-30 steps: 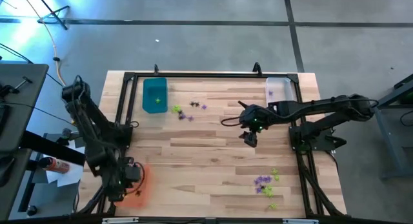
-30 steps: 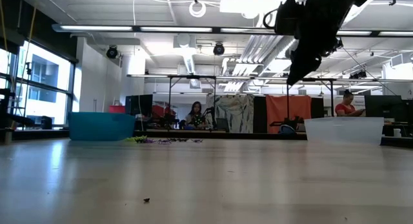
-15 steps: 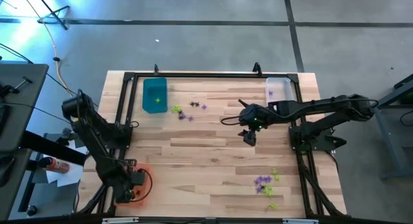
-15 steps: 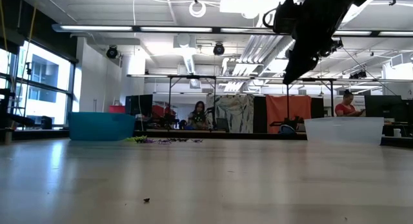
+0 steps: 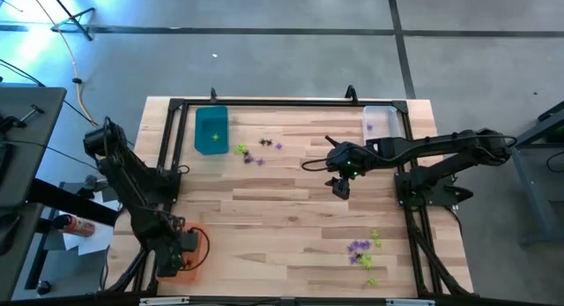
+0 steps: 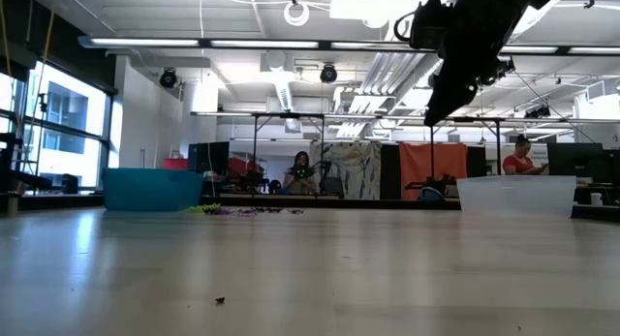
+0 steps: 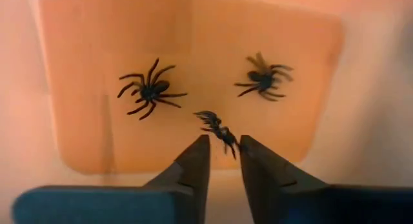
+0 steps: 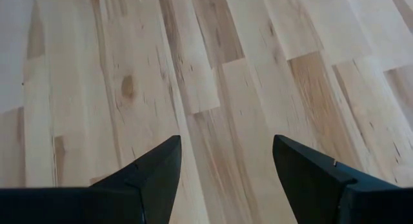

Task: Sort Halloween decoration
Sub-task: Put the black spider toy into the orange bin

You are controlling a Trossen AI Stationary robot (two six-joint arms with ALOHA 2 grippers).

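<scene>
My left gripper [image 7: 224,141] hangs open over the orange tray [image 7: 84,121] at the table's near left corner [image 5: 196,262], fingers pointing down. Two black spider trinkets [image 7: 150,91] [image 7: 261,79] lie on the tray's floor. A third black spider [image 7: 216,128] shows just beyond the fingertips. My right gripper [image 8: 226,146] stands open above bare wood at the table's middle right [image 5: 339,190]. Loose green, dark and purple trinkets [image 5: 256,152] lie near the teal tray [image 5: 211,130]. More purple and green ones [image 5: 361,249] lie near the right front. My left gripper points down into the orange tray with the third black spider [image 7: 226,139] right at its tips. One spider leg reaches the edge of one fingertip [image 7: 248,150], but I cannot tell whether it touches. The fingers stand apart, not pinched on it.
A clear tray [image 5: 381,121] with a purple trinket stands at the far right. The teal tray holds a green one. A black frame [image 5: 291,101] runs along the table's edges. In the low view a tiny dark speck [image 6: 220,299] lies on the near wood.
My left gripper has sunk lower over the orange tray at the near left corner. The right arm has kept still.
</scene>
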